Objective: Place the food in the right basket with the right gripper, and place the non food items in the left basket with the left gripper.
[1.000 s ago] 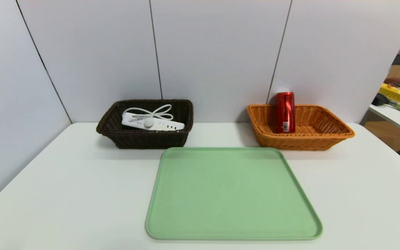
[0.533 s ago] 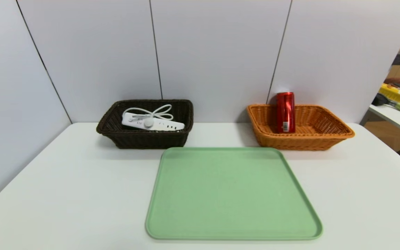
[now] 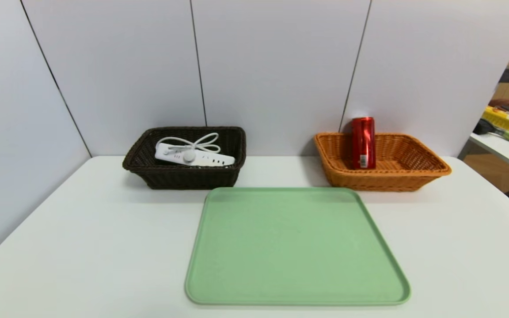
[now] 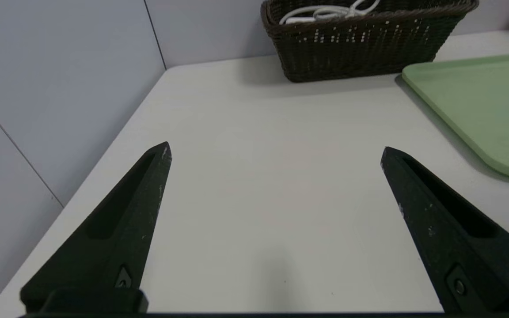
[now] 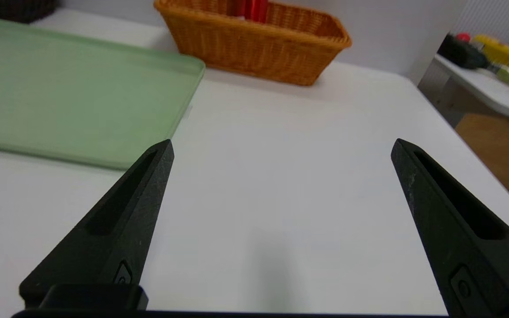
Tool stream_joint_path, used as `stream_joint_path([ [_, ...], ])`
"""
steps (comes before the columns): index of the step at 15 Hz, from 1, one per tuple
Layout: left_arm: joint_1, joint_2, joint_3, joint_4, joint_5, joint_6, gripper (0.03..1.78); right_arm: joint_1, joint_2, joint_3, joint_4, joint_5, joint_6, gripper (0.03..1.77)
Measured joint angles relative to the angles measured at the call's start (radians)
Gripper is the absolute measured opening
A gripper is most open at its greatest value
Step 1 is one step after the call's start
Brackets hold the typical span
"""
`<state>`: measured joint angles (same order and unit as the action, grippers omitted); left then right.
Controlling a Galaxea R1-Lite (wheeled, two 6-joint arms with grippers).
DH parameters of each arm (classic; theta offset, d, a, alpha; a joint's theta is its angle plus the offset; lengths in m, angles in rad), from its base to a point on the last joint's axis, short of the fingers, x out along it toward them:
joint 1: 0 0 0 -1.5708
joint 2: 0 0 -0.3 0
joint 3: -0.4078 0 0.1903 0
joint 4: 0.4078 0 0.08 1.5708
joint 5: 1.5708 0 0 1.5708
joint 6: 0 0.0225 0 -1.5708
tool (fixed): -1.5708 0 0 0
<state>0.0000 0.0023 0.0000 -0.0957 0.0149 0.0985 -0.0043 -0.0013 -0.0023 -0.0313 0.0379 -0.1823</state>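
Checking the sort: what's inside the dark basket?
A white power strip with its looped cord on top. The dark basket's floor under the strip is covered, can't tell.

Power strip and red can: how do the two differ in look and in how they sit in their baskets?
The power strip is white with a looped cord, while the red can is shiny red with no cord. The power strip lies along the dark basket; the red can stands leaning in the orange basket. The power strip is long and slim, the red can a cylinder. Both rest inside a woven basket, ungripped.
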Motion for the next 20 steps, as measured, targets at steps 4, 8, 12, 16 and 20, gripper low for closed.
stream_joint_path([
  [4,0.0,0.0,0.0,0.079,-0.021,-0.019,1.69,0.0,0.0,0.001,0.039,0.01,0.019,1.7],
  [8,0.0,0.0,0.0,0.095,-0.03,-0.032,1.69,0.001,0.0,0.002,0.036,0.003,0.079,1.7],
  [12,0.0,0.0,0.0,0.096,-0.031,-0.034,1.69,0.001,0.0,0.002,0.033,-0.031,0.159,1.7],
  [16,0.0,0.0,0.0,0.096,-0.03,-0.035,1.69,0.001,0.0,0.002,0.033,-0.036,0.167,1.7],
  [20,0.0,0.0,0.0,0.096,-0.031,-0.034,1.69,0.001,0.0,0.002,0.033,-0.036,0.166,1.7],
])
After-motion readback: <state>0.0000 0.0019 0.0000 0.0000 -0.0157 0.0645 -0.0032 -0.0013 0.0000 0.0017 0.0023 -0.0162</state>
